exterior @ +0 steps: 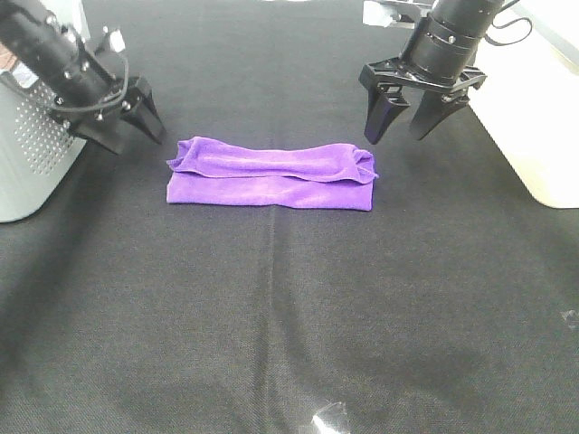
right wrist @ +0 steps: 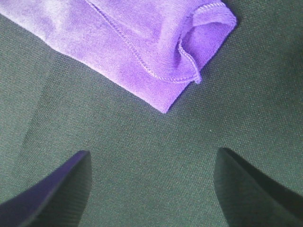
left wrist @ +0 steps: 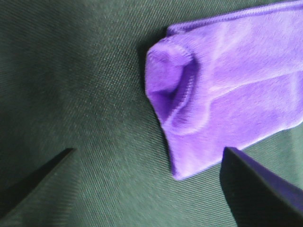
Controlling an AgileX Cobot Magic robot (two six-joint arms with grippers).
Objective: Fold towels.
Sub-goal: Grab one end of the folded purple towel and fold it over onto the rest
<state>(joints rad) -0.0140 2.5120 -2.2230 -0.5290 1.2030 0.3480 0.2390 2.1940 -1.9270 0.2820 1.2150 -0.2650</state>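
A purple towel (exterior: 271,173) lies folded into a long strip on the black cloth, its upper layer rumpled at both ends. My left gripper (exterior: 143,116) is open and empty, just off the towel's left end; the left wrist view shows that curled end (left wrist: 199,90) between its fingertips (left wrist: 255,184). My right gripper (exterior: 401,122) is open and empty, hovering behind the towel's right end; the right wrist view shows that corner (right wrist: 189,52) ahead of its fingers (right wrist: 61,184).
A grey perforated box (exterior: 27,154) stands at the left edge behind my left arm. A white bin (exterior: 534,117) stands at the right edge. A black cloth (exterior: 289,325) covers the table. A small clear scrap (exterior: 327,418) lies near the front edge.
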